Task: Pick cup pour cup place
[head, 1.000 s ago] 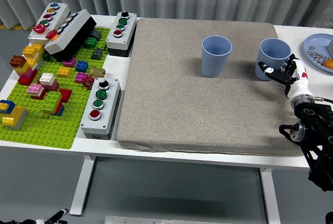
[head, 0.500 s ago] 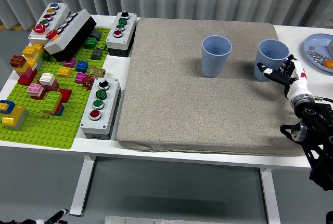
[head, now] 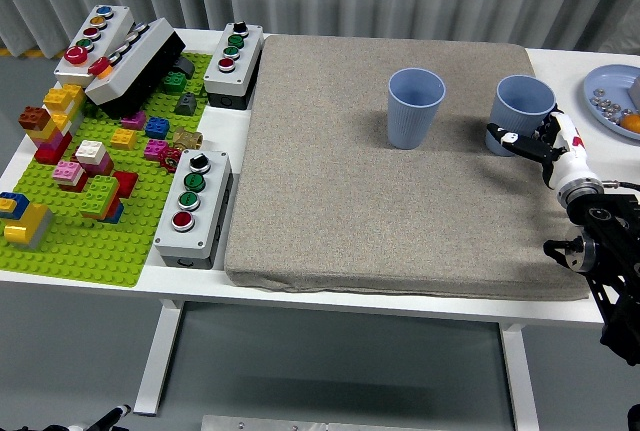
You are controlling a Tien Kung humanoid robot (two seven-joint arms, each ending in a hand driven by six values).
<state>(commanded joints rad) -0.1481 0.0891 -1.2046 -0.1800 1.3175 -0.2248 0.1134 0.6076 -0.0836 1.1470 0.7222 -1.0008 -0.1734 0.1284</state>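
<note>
Two light blue cups stand upright on the grey mat (head: pixel 380 201). One cup (head: pixel 414 108) is near the mat's middle back. The other cup (head: pixel 523 109) is at the mat's right edge. My right hand (head: pixel 527 140) reaches in from the lower right and its fingers curl around the lower front of the right cup, touching it. The cup still stands on the mat. What is inside either cup does not show. Part of my left arm shows at the bottom left edge.
A green brick baseplate (head: pixel 80 241) with several loose bricks fills the left side. Three grey button boxes (head: pixel 193 206) stand beside it, plus a black box (head: pixel 140 66). A blue plate (head: pixel 612 96) with small items sits at the far right.
My right hand has stayed at the right cup's base. The cup has shifted only a little; the other cup has not moved.
</note>
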